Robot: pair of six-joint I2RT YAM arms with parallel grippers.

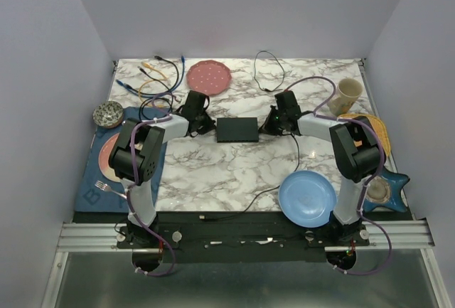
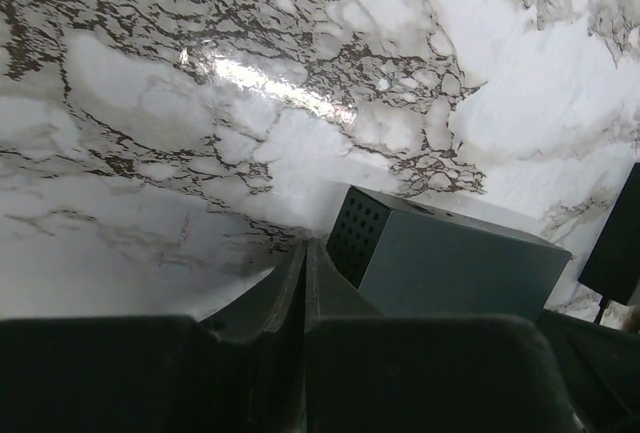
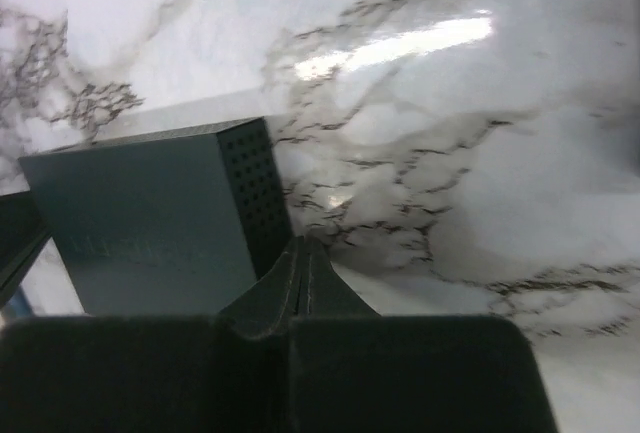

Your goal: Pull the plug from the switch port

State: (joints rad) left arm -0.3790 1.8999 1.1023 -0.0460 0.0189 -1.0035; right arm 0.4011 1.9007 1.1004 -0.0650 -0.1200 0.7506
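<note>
The switch (image 1: 237,129) lies flat near the middle of the marble worktop (image 1: 213,169), a matte black box with its long sides running left to right. The left tool (image 1: 206,124) sits low just beside the switch's left end and the right tool (image 1: 268,124) just beside its right end, so the box lies between them. In the left wrist view the left tool (image 2: 305,253) has its two fingers pressed together with only a thin seam between them and nothing held; the switch (image 2: 450,263) lies just to the right of the tips, its perforated end face turned toward the camera. In the right wrist view the right tool (image 3: 301,248) is likewise closed on nothing, fingers meeting at a point, and the switch (image 3: 150,218) lies just to the left with its perforated end beside the tips. From the pictures I cannot tell whether either tool touches the box. A thin black cable (image 1: 274,183) runs from behind the right tool down across the worktop toward the near edge; its far end lies in view by that edge, left of centre. Around the edges lie a pink dotted plate (image 1: 209,75), a blue plate (image 1: 307,198), a beige cup (image 1: 348,94), a bundle of coloured cables (image 1: 153,77) and a blue placemat (image 1: 96,180).
</note>
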